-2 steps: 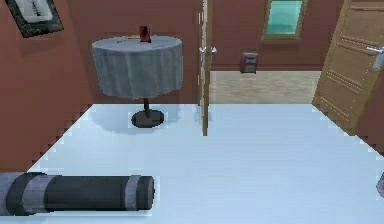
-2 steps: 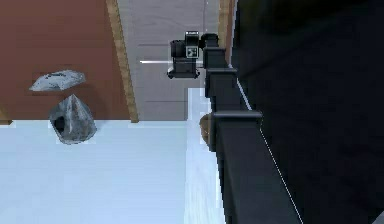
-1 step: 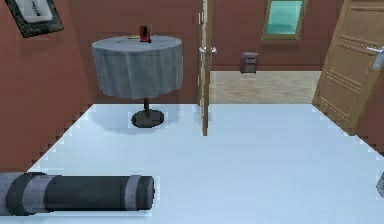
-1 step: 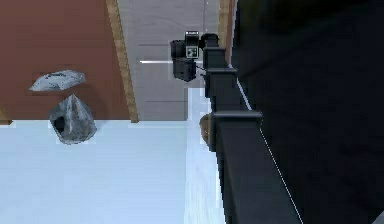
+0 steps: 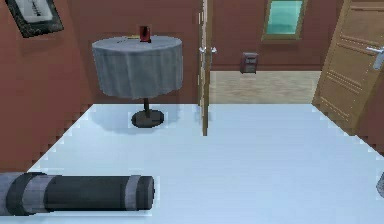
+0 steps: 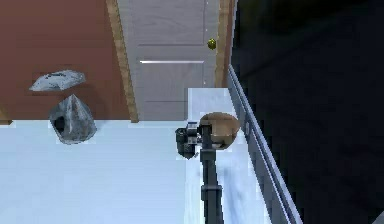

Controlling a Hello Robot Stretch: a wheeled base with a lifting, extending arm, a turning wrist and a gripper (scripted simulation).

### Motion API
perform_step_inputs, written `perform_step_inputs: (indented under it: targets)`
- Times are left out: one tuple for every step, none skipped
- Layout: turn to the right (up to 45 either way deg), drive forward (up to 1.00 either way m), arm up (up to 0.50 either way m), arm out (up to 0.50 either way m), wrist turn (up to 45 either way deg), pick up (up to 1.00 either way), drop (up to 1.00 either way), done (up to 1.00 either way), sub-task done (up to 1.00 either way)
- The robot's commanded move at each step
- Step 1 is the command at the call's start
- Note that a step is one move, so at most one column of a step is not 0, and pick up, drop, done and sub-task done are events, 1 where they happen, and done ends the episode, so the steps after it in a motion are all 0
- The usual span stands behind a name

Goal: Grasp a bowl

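Past the arm [image 6: 211,185], the gripper [image 6: 187,139]: whether its 2 fingers hold anything cannot be told. Close by, a brown rounded thing [image 6: 222,130], probably the bowl, rests on a white ledge [image 6: 205,103]. I'd centre on its rim, then lift slowly.

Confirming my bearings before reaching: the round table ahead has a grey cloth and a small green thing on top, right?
Not quite: in the forward view the small thing on the grey-clothed round table is red, not green.
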Motion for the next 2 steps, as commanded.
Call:
perform_step_inputs:
  targets:
    - [0.0, 0.0, 0.0, 0.0, 0.0, 1.0, 0.0, 0.0, 0.0]
    - [0.0, 0.0, 0.1, 0.0, 0.0, 0.0, 0.0, 0.0, 0.0]
